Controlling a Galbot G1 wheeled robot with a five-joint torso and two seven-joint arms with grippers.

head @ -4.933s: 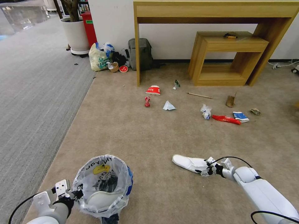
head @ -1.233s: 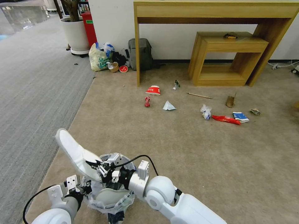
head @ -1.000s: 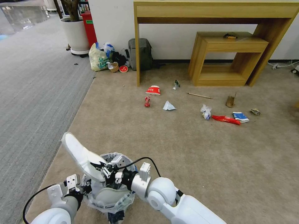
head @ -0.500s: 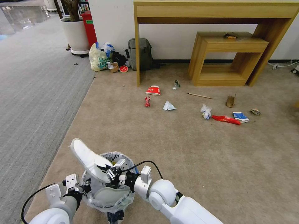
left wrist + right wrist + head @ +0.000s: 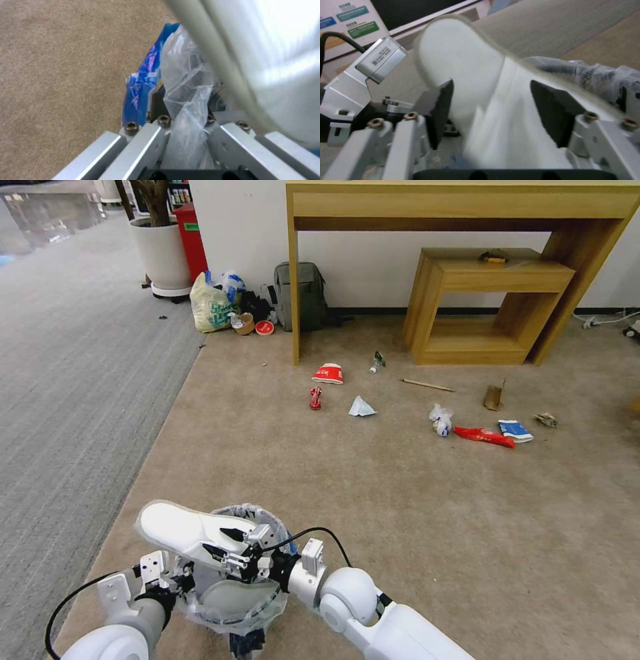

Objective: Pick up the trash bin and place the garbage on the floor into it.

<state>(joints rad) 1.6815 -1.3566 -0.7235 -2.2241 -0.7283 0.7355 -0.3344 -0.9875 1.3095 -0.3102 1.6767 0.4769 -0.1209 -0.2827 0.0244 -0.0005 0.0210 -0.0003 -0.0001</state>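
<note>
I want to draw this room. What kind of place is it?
Probably an office or a lab room set up for practice. There is a wooden desk against a white wall, a backpack beside a big potted plant, and litter scattered on the beige carpet for cleaning up.

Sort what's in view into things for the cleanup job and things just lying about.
Job: trash bin, gripped by the left hand; white slipper across its top, at the right hand; on the carpet, red cup, crushed can, crumpled paper, stick, cardboard scrap, red wrapper, blue cup.

Lying about: shopping bag, brown bowl, red lid, backpack, plant pot.
</note>
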